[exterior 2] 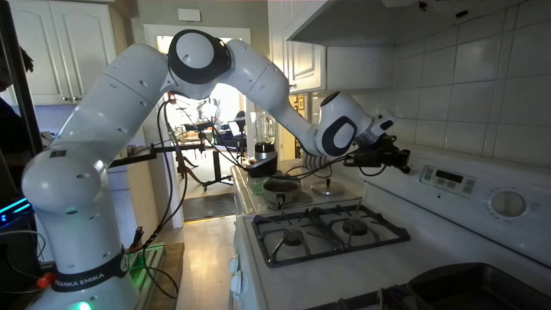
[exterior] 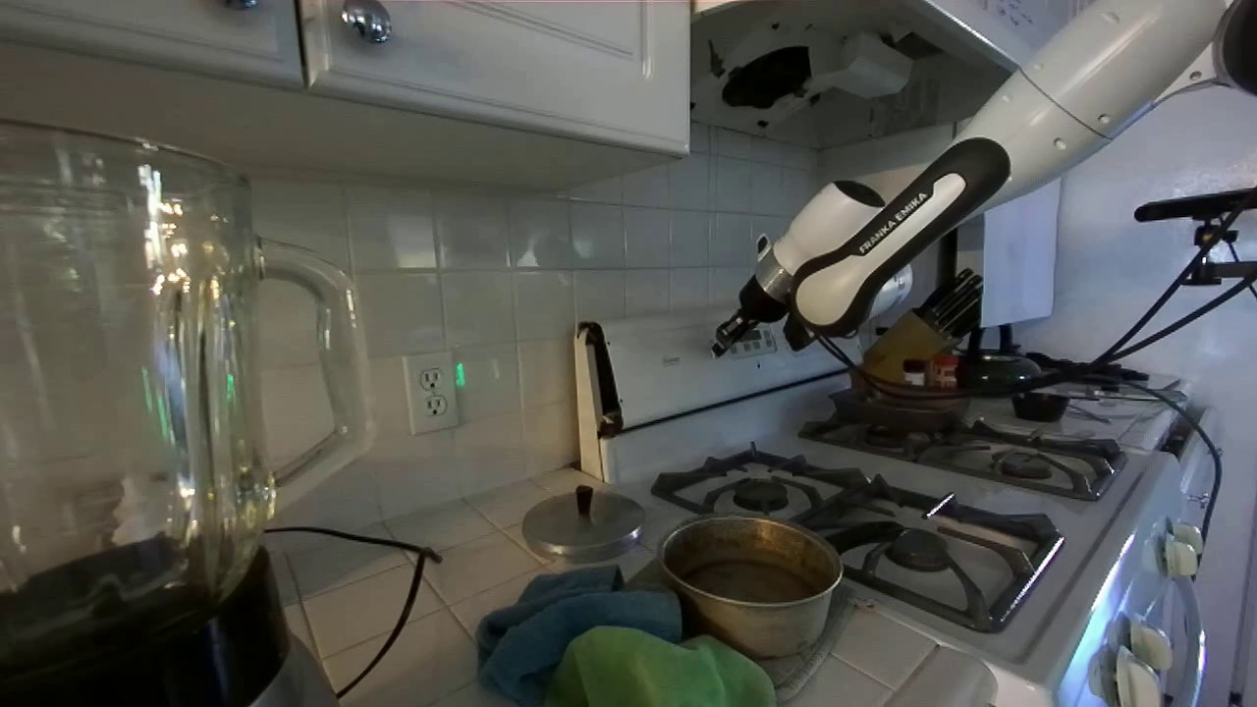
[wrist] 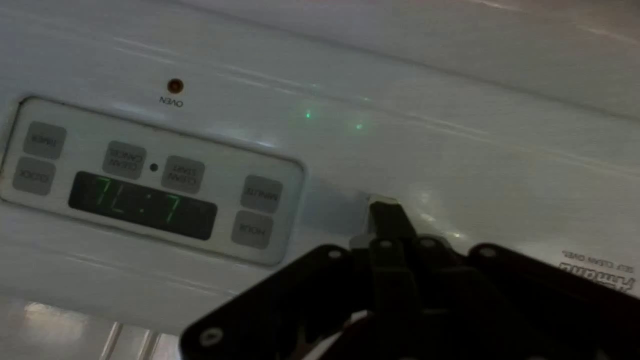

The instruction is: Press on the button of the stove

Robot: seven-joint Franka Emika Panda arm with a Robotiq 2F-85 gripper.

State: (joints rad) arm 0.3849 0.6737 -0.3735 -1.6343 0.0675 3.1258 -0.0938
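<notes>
Slim black fingers [wrist: 392, 220] are sitting together; I'm guessing it's lining-up time, next needing a sideways nudge onto a square grey button [wrist: 252, 229].

The stove [exterior 2: 370, 267] was smooth and shiny, but its grey buttons [wrist: 252, 230] looked matt. The burner grates [exterior 2: 340, 250] looked like dark metal. The pot [exterior: 776, 626] was metal too, all stained, and the lid [exterior: 601, 530] was smoother metal. The blue rag [exterior: 579, 619] and the green rag [exterior: 658, 673] were dull cloth. The blender jar [exterior: 108, 344] looked like shiny glass. The wall tiles [exterior: 476, 236] were glossy, the knife block [exterior: 901, 346] looked like wood, and the robot arm [exterior 2: 116, 110] was smooth.
</notes>
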